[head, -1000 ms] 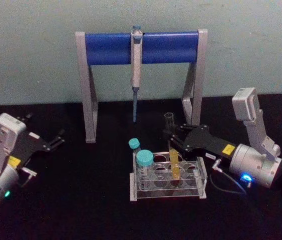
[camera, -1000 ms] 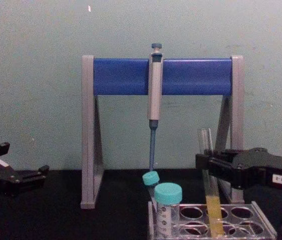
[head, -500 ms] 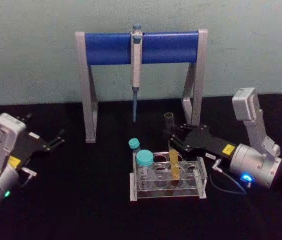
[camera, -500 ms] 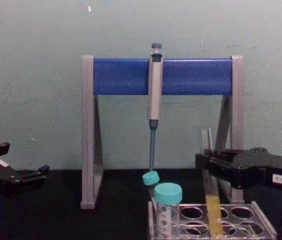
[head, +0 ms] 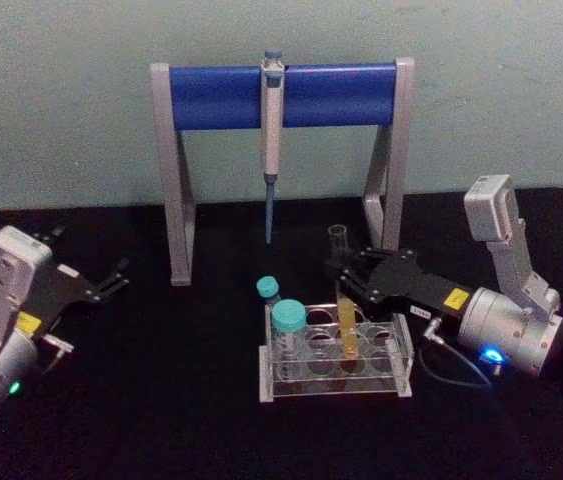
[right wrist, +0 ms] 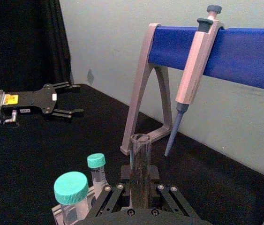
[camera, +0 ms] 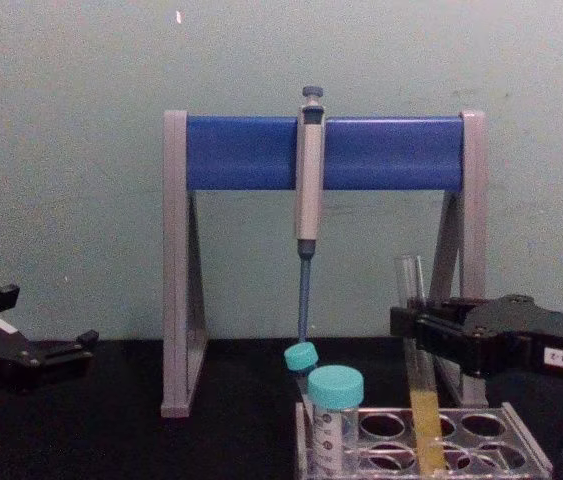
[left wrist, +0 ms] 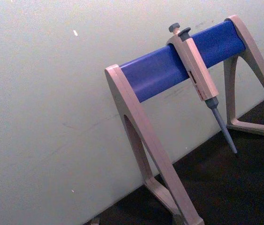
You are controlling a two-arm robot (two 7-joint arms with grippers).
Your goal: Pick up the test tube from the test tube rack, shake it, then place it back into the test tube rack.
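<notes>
R gripper (head: 346, 282) jaws clamp test tube (head: 343, 300) in test tube rack (head: 333, 386).

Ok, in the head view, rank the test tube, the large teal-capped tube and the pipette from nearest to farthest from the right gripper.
1. Test tube: between the right gripper's fingertips, standing in the rack.
2. Large teal-capped tube: at the rack's left end.
3. Pipette: farthest, hanging from the blue crossbar at the back.
</notes>
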